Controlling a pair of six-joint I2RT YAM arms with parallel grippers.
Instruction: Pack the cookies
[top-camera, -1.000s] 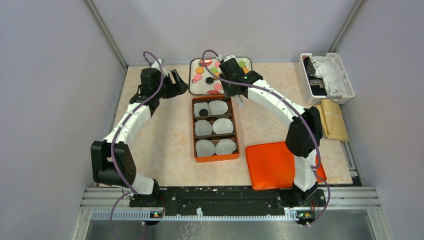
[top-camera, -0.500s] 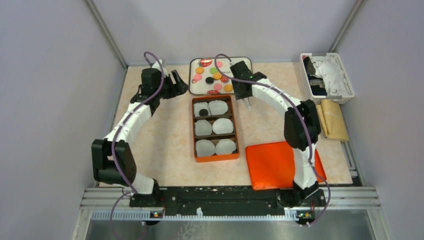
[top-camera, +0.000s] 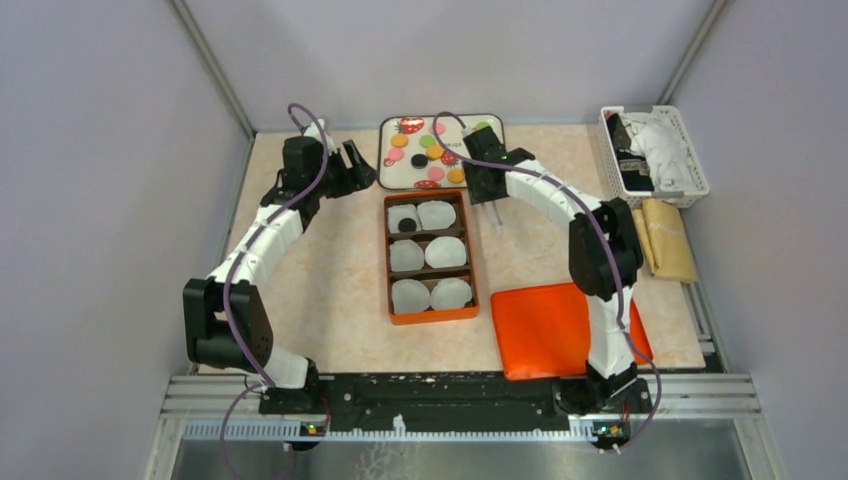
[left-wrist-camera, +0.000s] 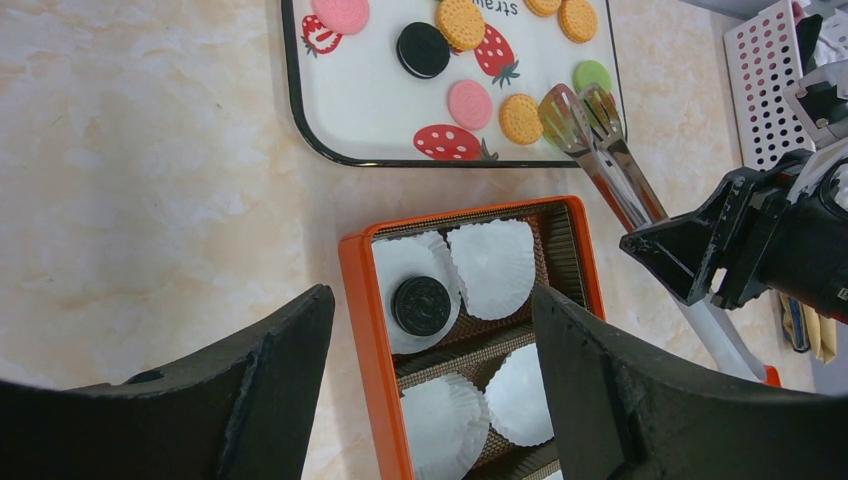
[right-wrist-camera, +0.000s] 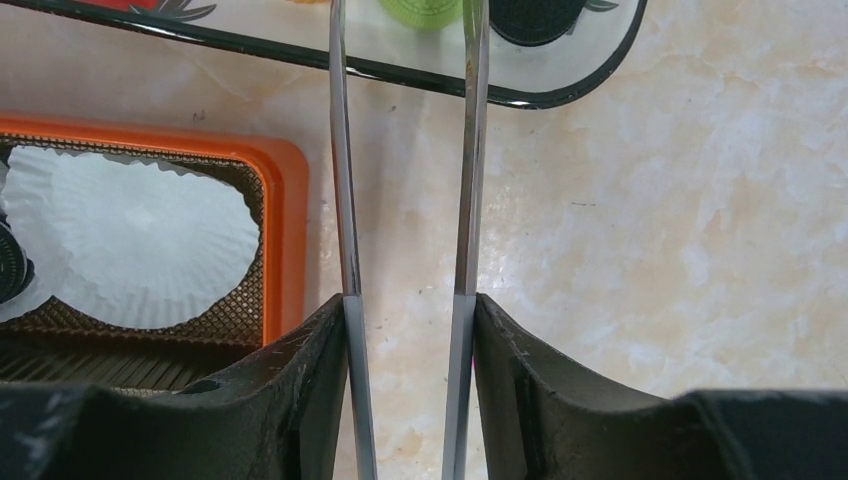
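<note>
Several cookies lie on the strawberry-print tray (top-camera: 400, 176): black (left-wrist-camera: 423, 49), pink (left-wrist-camera: 469, 103), orange (left-wrist-camera: 520, 118) and green (left-wrist-camera: 592, 75). One black cookie (left-wrist-camera: 421, 305) lies in the far-left paper cup of the orange box (top-camera: 388, 262). My right gripper (top-camera: 488, 185) is shut on metal tongs (right-wrist-camera: 340, 150). The tongs' arms stand apart, with their tips at the tray's near right corner, either side of the green cookie (right-wrist-camera: 420, 10). My left gripper (left-wrist-camera: 430, 292) is open and empty, above the table left of the tray (top-camera: 358, 165).
White paper cups (top-camera: 448, 252) fill the box's other compartments. An orange lid (top-camera: 545, 328) lies at the near right. A white basket (top-camera: 655, 155) with cloths and a tan packet (top-camera: 668, 238) sit at the right edge.
My right gripper has moved with the tongs mostly downwards, by the tray's near right corner. The left arm has not moved.
</note>
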